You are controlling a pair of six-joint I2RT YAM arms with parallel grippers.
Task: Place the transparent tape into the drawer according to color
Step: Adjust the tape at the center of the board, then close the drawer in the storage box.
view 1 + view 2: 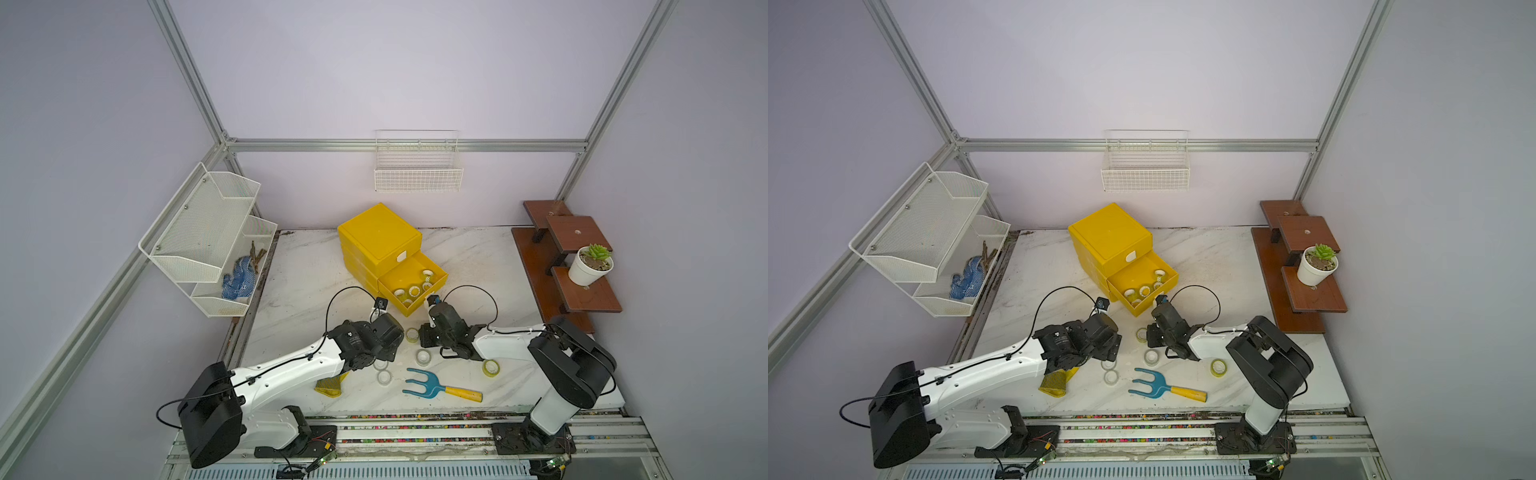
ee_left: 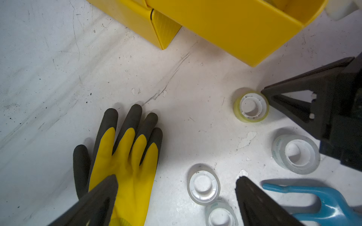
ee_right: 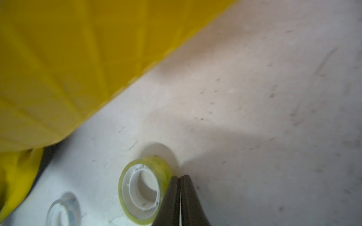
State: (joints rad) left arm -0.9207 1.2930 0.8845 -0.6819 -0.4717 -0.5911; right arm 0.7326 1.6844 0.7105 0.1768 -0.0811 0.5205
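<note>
The right wrist view shows the right gripper (image 3: pixel 179 177) pinched empty, jaws together, just beside the yellow-green tape roll (image 3: pixel 144 188) lying flat on the scuffed marble table (image 3: pixel 254 97). The left wrist view shows the left gripper (image 2: pixel 176 182) spread wide over the rubber-coated glove (image 2: pixel 125 156) and the clear rolls (image 2: pixel 203 186). Both top views show ringed rolls (image 1: pixel 414 289) inside the open yellow plastic drawer (image 1: pixel 438 277), and a blue garden fork (image 1: pixel 428 384) nearby.

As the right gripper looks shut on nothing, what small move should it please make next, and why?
Probably open the right gripper and shift it over the yellow roll: it sits shut and empty beside the roll, which lies on the table.
</note>
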